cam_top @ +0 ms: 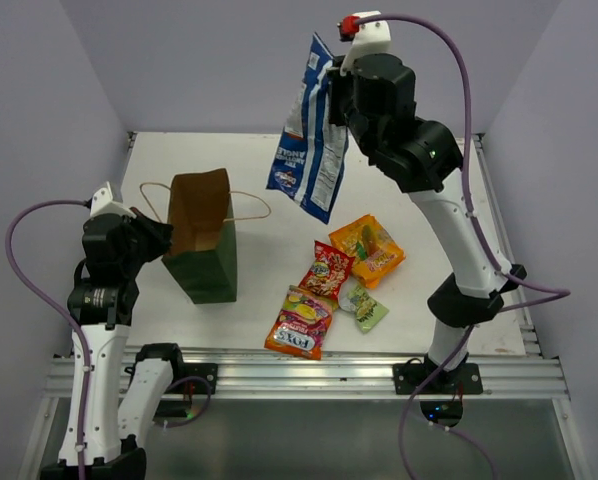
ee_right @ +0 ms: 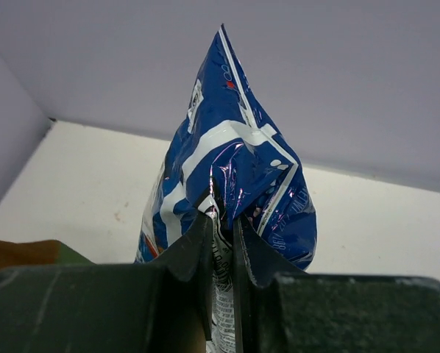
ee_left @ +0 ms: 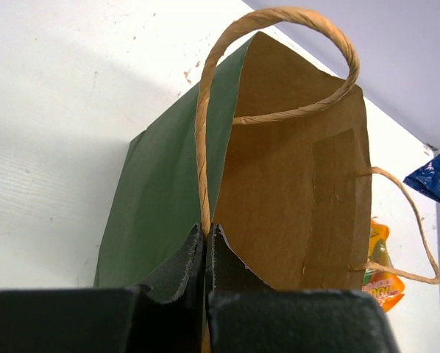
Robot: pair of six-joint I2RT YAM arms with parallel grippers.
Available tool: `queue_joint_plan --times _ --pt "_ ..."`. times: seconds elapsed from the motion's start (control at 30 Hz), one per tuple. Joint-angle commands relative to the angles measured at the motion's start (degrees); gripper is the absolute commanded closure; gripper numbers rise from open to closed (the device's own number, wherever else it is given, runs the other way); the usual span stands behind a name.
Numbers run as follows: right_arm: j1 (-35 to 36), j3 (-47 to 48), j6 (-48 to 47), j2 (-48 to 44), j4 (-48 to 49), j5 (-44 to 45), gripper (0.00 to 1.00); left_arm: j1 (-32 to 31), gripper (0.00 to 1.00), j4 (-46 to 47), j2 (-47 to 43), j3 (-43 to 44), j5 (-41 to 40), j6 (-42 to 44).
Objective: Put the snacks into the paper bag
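Right fingers (ee_right: 200, 241) pinching long blue bag (cam_top: 309, 150) near top; bag hanging light, floppy, slippery. Left fingers (ee_left: 189, 259) pressing together on paper bag (cam_top: 207, 262) rim, holding bendy mouth open.

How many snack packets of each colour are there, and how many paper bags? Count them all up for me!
Blue packet: 1
Red packet: 1
Orange packet: 1
Orange-pink packet: 1
Green packet: 1
Paper bag: 1
Total: 6
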Motion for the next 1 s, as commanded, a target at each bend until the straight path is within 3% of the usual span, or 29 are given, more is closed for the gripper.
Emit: queue_joint_plan --times 0.0,0.37,0.47,0.7,0.97 --pt "3.68 2.17 -1.29 -4.53 14.35 2.4 1.0 -0.39 1.0 1.48 -0.85 -0.19 1.54 -4.28" --pt "14.31 4.72 -4.02 -1.1 24.63 3.45 1.0 -2.85 1.0 6.13 -2.88 -4.41 0.24 -10.87" --pt "16.07 4.63 -4.63 0.13 25.6 3.89 1.0 -6.97 1.0 7.36 -2.44 -4.76 -2.48 -12.28" --pt "17.31 4.28 -5.16 2.68 26.22 4.77 1.0 -14.53 1.0 10.09 -0.33 -4.85 -6.63 -13.08" --pt "17.4 1.21 -6.13 4.08 26.92 7.49 1.0 -15.16 1.0 10.27 0.02 -4.14 -6.89 -11.84"
